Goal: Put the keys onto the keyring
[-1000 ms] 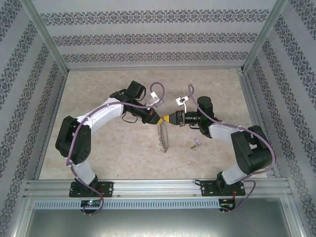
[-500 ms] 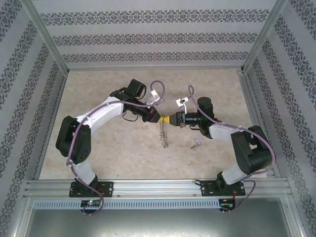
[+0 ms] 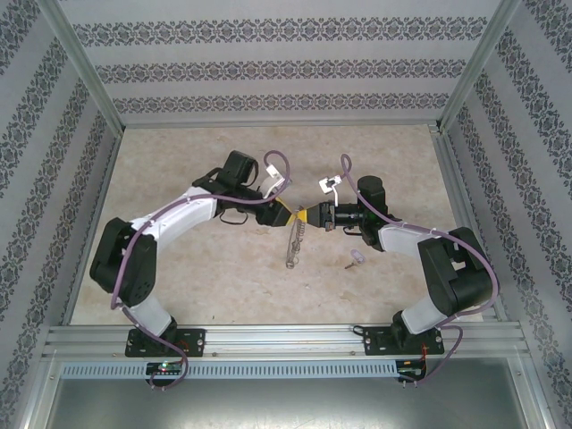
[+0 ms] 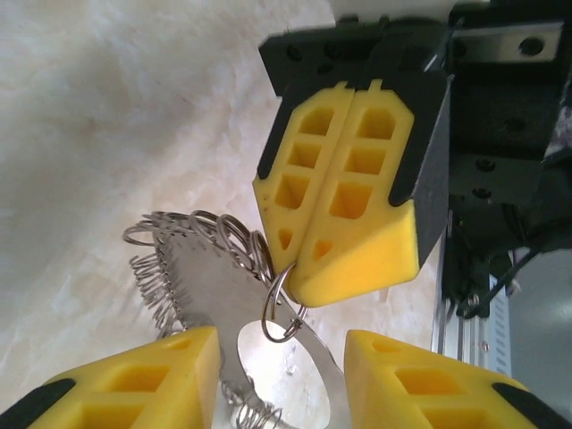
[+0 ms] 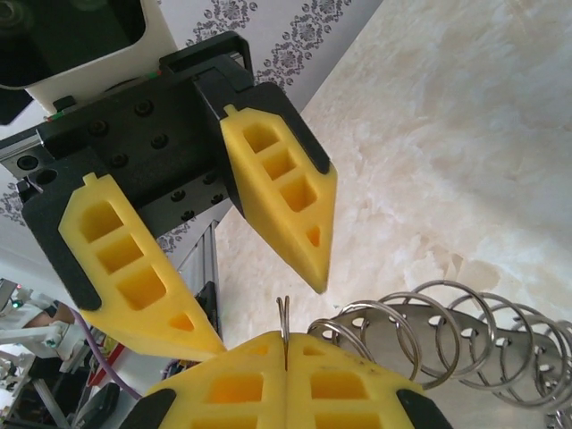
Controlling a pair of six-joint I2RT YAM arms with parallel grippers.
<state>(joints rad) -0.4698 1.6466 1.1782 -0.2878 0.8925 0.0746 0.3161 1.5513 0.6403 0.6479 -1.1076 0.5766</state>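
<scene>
The keyring [image 3: 293, 241] is a flat grey metal hoop strung with many silvery split rings, and it hangs slanted above the table centre. My right gripper [image 3: 310, 215] is shut on one small split ring [image 5: 283, 320] at the hoop's top end. In the left wrist view that small ring [image 4: 280, 304] dangles from the shut right fingers [image 4: 357, 206]. My left gripper [image 3: 282, 214] faces it, open. The hoop [image 4: 192, 268] passes between the left gripper's [image 4: 281, 344] spread fingers without being pinched. The tiny pale-headed key [image 3: 357, 259] lies loose on the table to the right.
The marble-look tabletop [image 3: 206, 277] is ringed by patterned walls and an aluminium frame [image 3: 277, 335] along the near edge. Both arms meet nose to nose over the table centre, cables looping above the wrists.
The keyring swung from broadside to edge-on and now hangs slanted from the right gripper. The left arm's elbow sank toward the lower left. The right arm and the key stayed put.
</scene>
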